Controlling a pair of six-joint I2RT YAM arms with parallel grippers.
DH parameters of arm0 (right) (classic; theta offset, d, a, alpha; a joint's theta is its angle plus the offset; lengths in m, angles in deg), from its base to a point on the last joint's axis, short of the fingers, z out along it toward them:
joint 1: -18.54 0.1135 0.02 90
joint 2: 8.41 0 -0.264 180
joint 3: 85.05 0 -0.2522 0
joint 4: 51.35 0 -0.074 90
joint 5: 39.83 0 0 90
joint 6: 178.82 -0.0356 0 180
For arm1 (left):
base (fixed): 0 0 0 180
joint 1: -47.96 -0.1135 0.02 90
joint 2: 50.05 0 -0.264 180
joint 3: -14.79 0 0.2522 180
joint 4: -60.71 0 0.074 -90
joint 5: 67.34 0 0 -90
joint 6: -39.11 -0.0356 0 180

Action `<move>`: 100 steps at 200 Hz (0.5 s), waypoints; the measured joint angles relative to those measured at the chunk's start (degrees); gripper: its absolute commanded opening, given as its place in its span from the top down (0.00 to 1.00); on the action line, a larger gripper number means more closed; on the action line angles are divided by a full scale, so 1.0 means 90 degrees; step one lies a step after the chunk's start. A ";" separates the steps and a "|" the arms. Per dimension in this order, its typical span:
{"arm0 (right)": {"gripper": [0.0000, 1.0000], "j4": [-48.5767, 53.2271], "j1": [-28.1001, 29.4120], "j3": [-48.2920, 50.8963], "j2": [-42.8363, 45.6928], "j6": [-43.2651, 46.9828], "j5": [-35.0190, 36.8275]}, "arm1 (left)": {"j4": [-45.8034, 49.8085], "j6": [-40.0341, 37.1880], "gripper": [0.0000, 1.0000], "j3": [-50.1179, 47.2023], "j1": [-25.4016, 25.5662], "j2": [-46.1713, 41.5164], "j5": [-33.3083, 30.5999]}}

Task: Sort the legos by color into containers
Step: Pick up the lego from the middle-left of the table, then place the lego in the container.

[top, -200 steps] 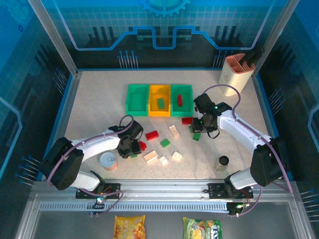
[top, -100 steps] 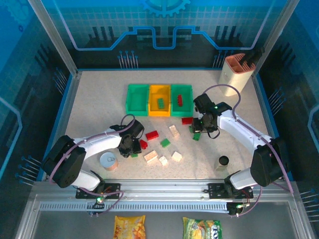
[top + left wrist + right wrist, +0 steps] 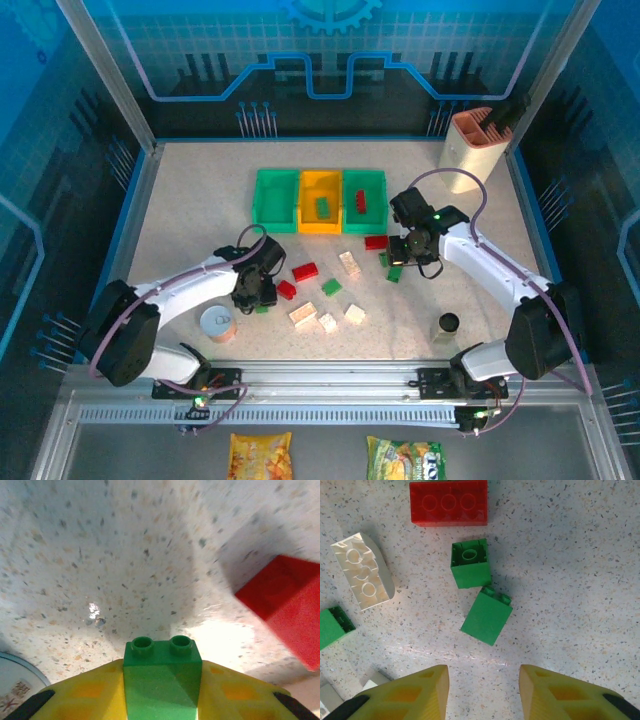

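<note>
Green brick (image 3: 162, 680): pinched between the yellow fingers of the left claw (image 3: 256, 293), studs pointing forward, close to the table (image 3: 125, 555); likely gripped so it can be carried to a bin.
Left arm: stretched forward, bent inward, wrist low beside the tin can (image 3: 217, 322).
Right claw (image 3: 482, 672): fingers apart, holding nothing, hovering over 2 loose green bricks (image 3: 470, 563), probably lining up on one.
Right arm: reaching left toward mid-table, wrist facing down.
Containers (image 3: 275, 200): 3 joined bins at the far side, close to the right claw, farther from the left.

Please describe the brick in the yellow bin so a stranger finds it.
Look at the three joined bins far across the table. The middle one is yellow-orange. Its single green brick differs from the red brick in the right bin.
</note>
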 measured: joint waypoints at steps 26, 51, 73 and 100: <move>0.57 0.0039 0.0000 -0.0029 0.0010 -0.0002 0.0010 | 0.0219 -0.0209 0.64 0.0527 -0.0129 -0.0092 -0.0080; 0.57 0.0041 0.0000 -0.0032 0.0051 -0.0002 0.0015 | 0.0355 -0.0469 0.64 0.1088 -0.0325 -0.0092 -0.0119; 0.57 0.0041 0.0000 -0.0032 0.0070 -0.0007 0.0015 | 0.0364 -0.0716 0.64 0.1693 -0.0474 0.0066 -0.0121; 0.57 0.0039 0.0000 -0.0032 0.0083 -0.0046 0.0015 | 0.0321 -0.1010 0.64 0.2557 -0.0551 0.0653 -0.0114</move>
